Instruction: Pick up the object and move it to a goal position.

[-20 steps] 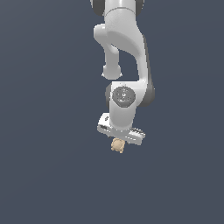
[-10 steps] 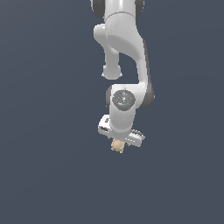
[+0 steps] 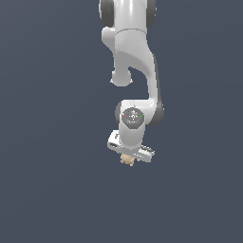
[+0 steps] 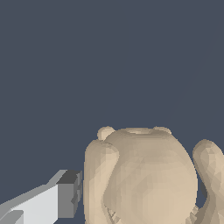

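The object (image 3: 127,160) is a small tan roundish lump, much narrower than the white hand above it. It sits right under my gripper (image 3: 128,158), between the fingers, and the gripper is still open around it. In the wrist view the object (image 4: 144,179) fills the near part of the picture as a beige rounded body with lobes at its sides. One grey-tipped finger (image 4: 61,201) stands close against its flank. The other finger is hidden behind the lump.
The white arm (image 3: 135,61) comes down from the upper edge of the exterior view to the hand. All around is a plain dark blue-grey ground with no other objects, edges or goal marker in sight.
The wrist and hand have crept slightly downward in the exterior view, and the tan lump has stayed under the fingers and has not moved.
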`<state>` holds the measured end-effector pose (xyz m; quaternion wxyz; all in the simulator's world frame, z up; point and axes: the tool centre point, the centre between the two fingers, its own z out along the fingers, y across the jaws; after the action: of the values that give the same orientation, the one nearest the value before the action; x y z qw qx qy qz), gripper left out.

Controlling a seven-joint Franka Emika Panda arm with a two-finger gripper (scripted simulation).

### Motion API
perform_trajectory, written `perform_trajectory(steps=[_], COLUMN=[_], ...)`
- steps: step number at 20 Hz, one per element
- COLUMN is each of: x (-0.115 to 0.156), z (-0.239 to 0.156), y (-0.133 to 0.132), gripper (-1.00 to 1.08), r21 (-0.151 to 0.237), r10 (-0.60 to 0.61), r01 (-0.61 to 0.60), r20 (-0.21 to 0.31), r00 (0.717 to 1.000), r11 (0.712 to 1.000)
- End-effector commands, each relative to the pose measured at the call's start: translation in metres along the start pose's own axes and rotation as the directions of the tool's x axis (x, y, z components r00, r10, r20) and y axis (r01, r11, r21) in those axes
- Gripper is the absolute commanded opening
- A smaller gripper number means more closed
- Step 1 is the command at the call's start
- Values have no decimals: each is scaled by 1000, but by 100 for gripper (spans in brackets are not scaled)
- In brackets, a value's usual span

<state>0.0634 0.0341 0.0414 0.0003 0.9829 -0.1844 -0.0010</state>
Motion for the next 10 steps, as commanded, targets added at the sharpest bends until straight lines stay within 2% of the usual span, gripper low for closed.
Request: perform_trajectory(steps=[1, 2, 3, 10], x=[1, 1, 1, 1], z=[1, 1, 1, 1], y=[-1, -1, -1, -1], gripper=[100, 100, -100, -100], r21=[1, 1, 1, 1], r10=[0, 0, 0, 0], r01=[0, 0, 0, 0], r20=[-2, -2, -2, -2], r00=[1000, 1000, 1000, 1000], r11=[1000, 1000, 1000, 1000])
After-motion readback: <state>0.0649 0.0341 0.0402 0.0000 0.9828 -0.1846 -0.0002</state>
